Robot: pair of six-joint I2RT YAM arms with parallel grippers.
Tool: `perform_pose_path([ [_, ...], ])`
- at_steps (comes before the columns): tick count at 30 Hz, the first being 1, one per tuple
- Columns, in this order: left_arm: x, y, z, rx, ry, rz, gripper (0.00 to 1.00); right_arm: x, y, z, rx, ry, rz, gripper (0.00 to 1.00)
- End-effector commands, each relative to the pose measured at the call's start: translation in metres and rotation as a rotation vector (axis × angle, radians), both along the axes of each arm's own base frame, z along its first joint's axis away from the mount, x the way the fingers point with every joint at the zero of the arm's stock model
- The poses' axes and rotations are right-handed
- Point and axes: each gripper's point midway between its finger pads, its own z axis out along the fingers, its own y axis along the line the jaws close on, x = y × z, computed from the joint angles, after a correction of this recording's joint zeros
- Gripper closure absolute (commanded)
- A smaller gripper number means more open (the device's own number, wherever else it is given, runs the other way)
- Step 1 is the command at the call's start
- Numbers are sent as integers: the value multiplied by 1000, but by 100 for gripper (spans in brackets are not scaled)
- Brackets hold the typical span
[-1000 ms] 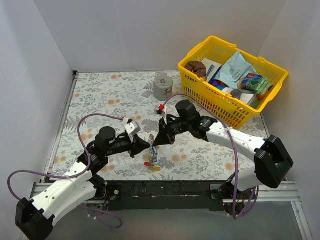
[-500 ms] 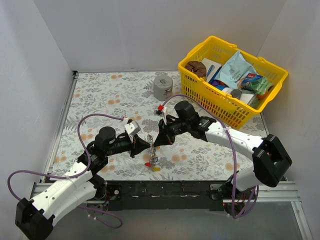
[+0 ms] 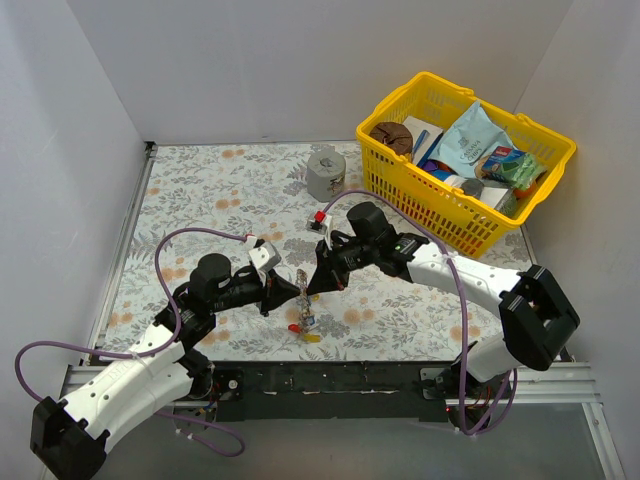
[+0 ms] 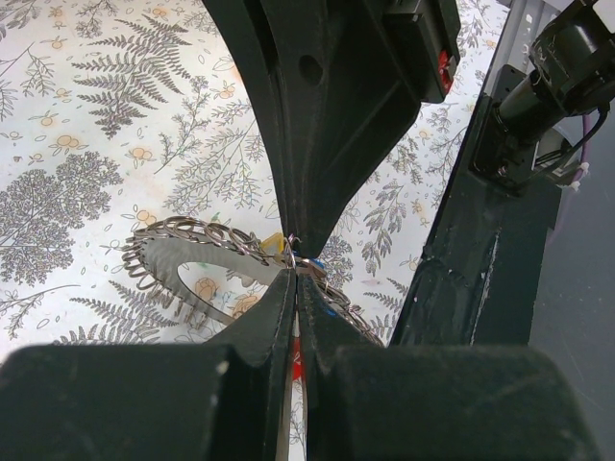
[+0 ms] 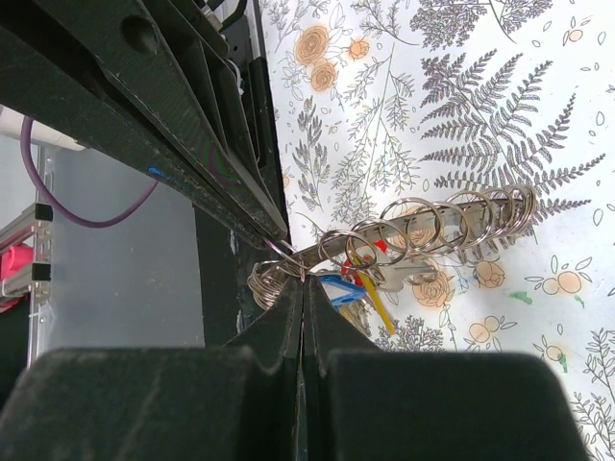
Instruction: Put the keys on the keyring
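Black left pincer (image 3: 291,289), low over the floral table (image 3: 200,190) left of centre, fingers pressed together on the rim of the keyring (image 4: 159,261). No visible move there over the past second.

Just to its right, the grey ridged keyring itself, held on edge clear of the table between the two arms, not noticeably shifted. Under it, the keys (image 3: 303,325) in a small dangling cluster with blue, red and yellow heads, apparently already strung on small wire loops along the ring's edge.

Next, the right pincer (image 3: 311,287), tip to tip with the left one and likewise clamped shut. Seemingly gripping one wire loop of the keyring, though too fine to tell for sure.

Only change: right arm nudged slightly leftward, elbow drawn in. Judged meaning: fine threading under way, no key added or dropped, number of keys left unclear.

Farther back, a grey toilet paper roll. Far right, a yellow basket (image 3: 440,215) holding a brown round item, a pale blue bag and a green packet among other groceries.
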Motion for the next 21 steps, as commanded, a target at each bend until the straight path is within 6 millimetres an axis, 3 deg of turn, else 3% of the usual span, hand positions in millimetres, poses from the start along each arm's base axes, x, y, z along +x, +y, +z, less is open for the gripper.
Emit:
perform_pose_path([
  [1, -1, -4, 26, -60, -84, -28, 100, 1, 4, 4, 27, -10, 8, 99],
  [6, 0, -4, 27, -60, -88, -22, 100, 0, 2, 4, 27, -7, 11, 98],
  [8, 0, -3, 27, -60, -91, -19, 100, 1, 4, 8, 49, -25, 13, 93],
  [11, 0, -3, 27, -61, -90, -19, 100, -1, 2, 14, 68, -45, 16, 79],
  [14, 0, -3, 28, -62, -92, -17, 100, -3, -2, 21, 92, -87, 14, 57],
  [15, 1, -3, 27, -60, -90, -16, 100, -3, -3, 23, 103, -102, 11, 44],
  [18, 0, -3, 28, -61, -91, -17, 100, -4, -10, 34, 144, -175, -4, 19],
  [21, 1, -3, 27, -61, -88, -16, 100, -4, -16, 46, 169, -251, -28, 11],
])
